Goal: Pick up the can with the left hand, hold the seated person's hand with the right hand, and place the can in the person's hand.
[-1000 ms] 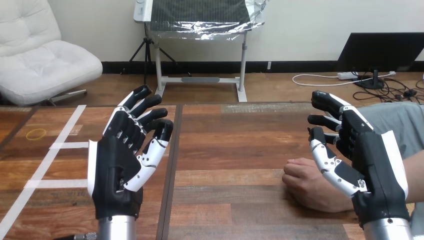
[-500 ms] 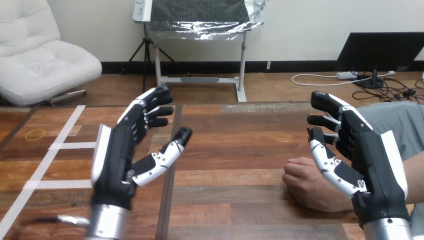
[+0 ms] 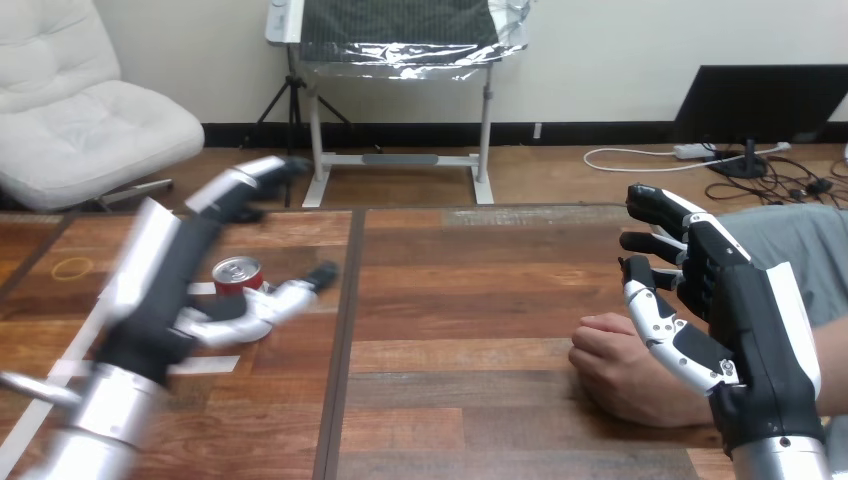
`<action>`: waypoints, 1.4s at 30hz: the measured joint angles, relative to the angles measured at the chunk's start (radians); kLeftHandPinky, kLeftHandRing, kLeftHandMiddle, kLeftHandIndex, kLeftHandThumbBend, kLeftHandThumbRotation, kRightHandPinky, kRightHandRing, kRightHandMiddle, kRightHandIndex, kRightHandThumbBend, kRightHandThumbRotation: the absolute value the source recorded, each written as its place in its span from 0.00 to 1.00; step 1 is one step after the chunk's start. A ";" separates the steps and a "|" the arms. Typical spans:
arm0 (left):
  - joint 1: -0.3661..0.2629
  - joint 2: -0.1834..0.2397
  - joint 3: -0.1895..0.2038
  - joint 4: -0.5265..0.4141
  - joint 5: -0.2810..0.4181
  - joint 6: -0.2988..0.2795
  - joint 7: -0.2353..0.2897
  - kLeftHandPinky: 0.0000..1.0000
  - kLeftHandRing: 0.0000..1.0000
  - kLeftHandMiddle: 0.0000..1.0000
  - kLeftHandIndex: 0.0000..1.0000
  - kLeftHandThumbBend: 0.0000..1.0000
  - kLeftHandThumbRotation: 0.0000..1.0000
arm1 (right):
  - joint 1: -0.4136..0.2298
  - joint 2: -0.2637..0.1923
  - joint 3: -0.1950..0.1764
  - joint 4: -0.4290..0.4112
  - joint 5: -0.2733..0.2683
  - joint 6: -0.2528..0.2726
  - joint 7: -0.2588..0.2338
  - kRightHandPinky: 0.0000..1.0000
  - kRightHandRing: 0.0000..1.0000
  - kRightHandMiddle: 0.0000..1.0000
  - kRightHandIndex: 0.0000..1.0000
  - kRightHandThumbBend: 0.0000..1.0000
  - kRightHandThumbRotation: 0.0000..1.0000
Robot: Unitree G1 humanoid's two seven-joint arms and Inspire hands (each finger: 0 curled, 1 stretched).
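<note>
Bracketing the can (image 3: 238, 272), the left robot hand (image 3: 165, 300) gaped; well right of it, the right robot hand (image 3: 745, 320) hung open.

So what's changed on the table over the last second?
The left hand has swung down and to the left, spreading open, so the can now shows between its thumb and fingers, not gripped yet. The right hand and the person's hand have stayed put.

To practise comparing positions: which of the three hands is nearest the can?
The robot's left hand, open beside the can; the robot's right hand and the person's hand are far right.
</note>
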 measured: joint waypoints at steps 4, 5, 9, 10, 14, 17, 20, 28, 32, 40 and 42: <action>-0.015 0.067 0.040 -0.022 0.002 0.038 -0.029 0.83 0.85 0.85 0.81 0.71 0.19 | 0.000 -0.004 0.000 0.000 -0.001 0.001 0.001 0.63 0.77 0.84 0.81 0.22 0.00; -0.019 0.083 0.050 -0.027 0.005 0.048 -0.035 0.82 0.84 0.85 0.81 0.72 0.19 | 0.000 -0.005 0.000 0.000 -0.002 0.001 0.001 0.63 0.77 0.84 0.81 0.22 0.00; -0.038 0.140 0.081 -0.035 0.022 0.077 -0.054 0.81 0.84 0.85 0.82 0.71 0.18 | 0.000 -0.011 0.000 0.000 -0.006 0.008 0.002 0.63 0.77 0.85 0.81 0.22 0.00; -0.043 0.154 0.086 -0.035 0.025 0.084 -0.058 0.81 0.84 0.85 0.82 0.72 0.17 | 0.000 -0.012 0.000 0.000 -0.007 0.011 0.002 0.64 0.78 0.85 0.81 0.22 0.00; -0.064 0.205 0.099 -0.035 0.044 0.110 -0.078 0.80 0.83 0.85 0.82 0.72 0.16 | 0.000 -0.020 0.000 0.000 -0.012 0.022 0.003 0.64 0.78 0.85 0.81 0.22 0.00; -0.082 0.239 0.100 -0.031 0.061 0.128 -0.092 0.79 0.83 0.84 0.82 0.73 0.14 | -0.001 -0.025 0.000 0.000 -0.015 0.028 0.004 0.64 0.78 0.85 0.81 0.22 0.00; -0.102 0.267 0.099 -0.016 0.073 0.135 -0.103 0.78 0.82 0.84 0.82 0.74 0.11 | -0.001 -0.027 0.000 0.000 -0.019 0.034 0.005 0.65 0.78 0.85 0.81 0.23 0.00; -0.168 0.308 0.083 0.062 0.098 0.134 -0.118 0.75 0.80 0.82 0.81 0.76 0.07 | -0.002 -0.030 0.000 0.000 -0.022 0.045 0.007 0.65 0.78 0.85 0.81 0.23 0.00; -0.202 0.326 0.067 0.116 0.113 0.133 -0.128 0.75 0.80 0.82 0.81 0.77 0.08 | -0.004 -0.031 0.000 0.000 -0.021 0.051 0.010 0.65 0.78 0.85 0.81 0.23 0.00; -0.263 0.346 0.016 0.215 0.157 0.143 -0.153 0.75 0.81 0.83 0.81 0.77 0.12 | -0.015 -0.032 0.000 0.000 -0.023 0.054 0.016 0.66 0.78 0.85 0.81 0.23 0.00; -0.278 0.350 -0.002 0.240 0.170 0.144 -0.161 0.75 0.81 0.83 0.81 0.77 0.12 | -0.019 -0.032 0.000 0.000 -0.023 0.055 0.016 0.66 0.79 0.85 0.81 0.23 0.00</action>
